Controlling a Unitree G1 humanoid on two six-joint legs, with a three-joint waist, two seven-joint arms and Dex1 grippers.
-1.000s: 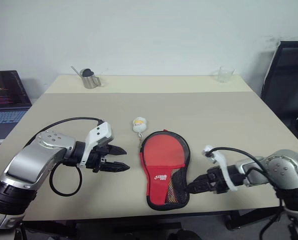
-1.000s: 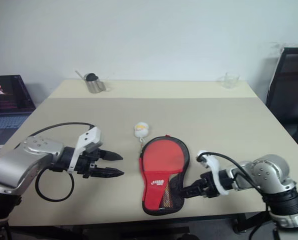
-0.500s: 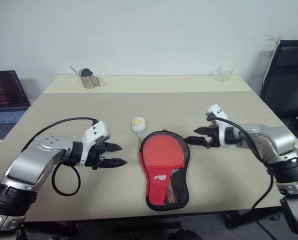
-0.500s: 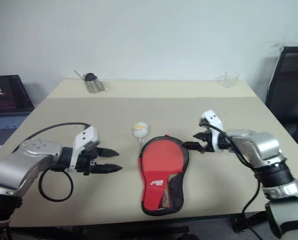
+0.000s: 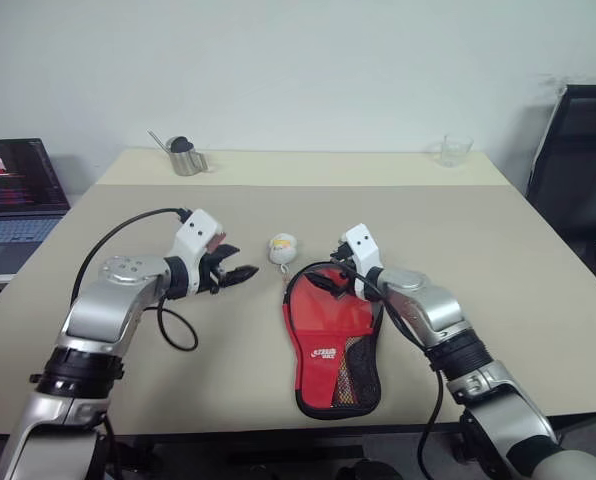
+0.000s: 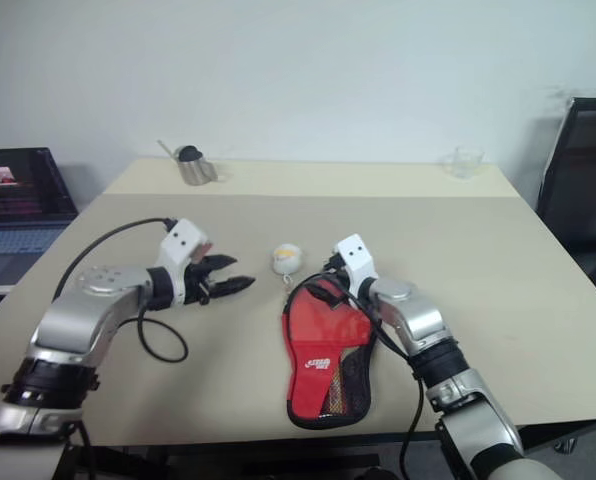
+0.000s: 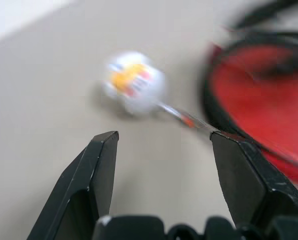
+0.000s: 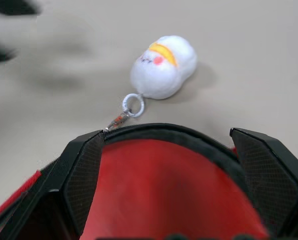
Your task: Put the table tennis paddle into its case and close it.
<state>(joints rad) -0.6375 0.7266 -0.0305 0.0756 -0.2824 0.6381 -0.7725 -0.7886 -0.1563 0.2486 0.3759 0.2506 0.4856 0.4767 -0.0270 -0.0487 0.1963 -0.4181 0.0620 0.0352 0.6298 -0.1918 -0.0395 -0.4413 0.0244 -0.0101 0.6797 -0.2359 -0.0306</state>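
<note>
both arms have swung inward since the earlier frames: the right gripper (image 5: pixel 323 283) has come up from the case's (image 5: pixel 333 340) handle end to its round top edge, and the left gripper (image 5: pixel 240 274) has crept toward the ball (image 5: pixel 282 246). the case has not moved.

largest first, the table (image 5: pixel 498 250) gives wide bare room to the left and right of the case; its near edge lies just past the case's handle end, so a pull that way risks a slide off. a metal cup (image 5: pixel 184 160) and a glass (image 5: pixel 454 150) stand far beyond the case at the back edge, out of the way.

the case lies flat, red face up, mesh pocket toward the near edge. the paddle looks to be already inside, though i cannot tell it from the red lining. so the step in hand seems to be the closing.

the right gripper stands wide open astride the case's top rim, grasping nothing. the left gripper, jaws apart and empty, points at the ball just left of the case top.

next, one gripper must pin the rim while the other finds the small zip pull by the ball's cord (image 8: pixel 123 118).
</note>
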